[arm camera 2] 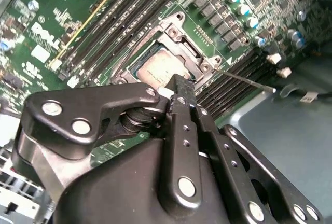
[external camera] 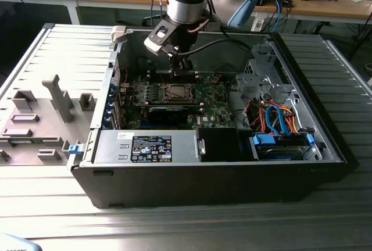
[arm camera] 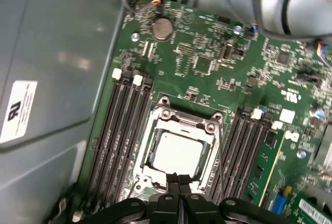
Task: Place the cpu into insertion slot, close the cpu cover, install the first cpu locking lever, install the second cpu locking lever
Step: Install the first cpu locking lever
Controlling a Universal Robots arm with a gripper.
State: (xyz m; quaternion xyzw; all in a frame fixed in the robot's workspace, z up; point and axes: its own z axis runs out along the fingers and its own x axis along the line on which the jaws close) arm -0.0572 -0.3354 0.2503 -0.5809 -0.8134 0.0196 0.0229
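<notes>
The cpu (arm camera: 179, 154) lies flat in the insertion slot (external camera: 174, 92) on the green board, silvery face up. It also shows in the second wrist view, as the cpu (arm camera 2: 157, 68). The cpu cover (arm camera: 184, 124) lies down as a metal frame around the chip. A thin lever rod (arm camera 2: 244, 79) sticks out from the socket's corner, raised off the board. My gripper (arm camera: 179, 181) hangs just above the socket's edge, fingers pressed together with nothing between them. In the exterior view the gripper (external camera: 185, 72) reaches down into the open computer case.
Rows of long black memory slots (arm camera: 116, 130) flank the socket on both sides. Case walls (external camera: 232, 45), a drive cage (external camera: 261, 79) and coloured cables (external camera: 279, 120) stand around the board. A grey fixture plate (external camera: 40, 117) lies at the exterior view's left.
</notes>
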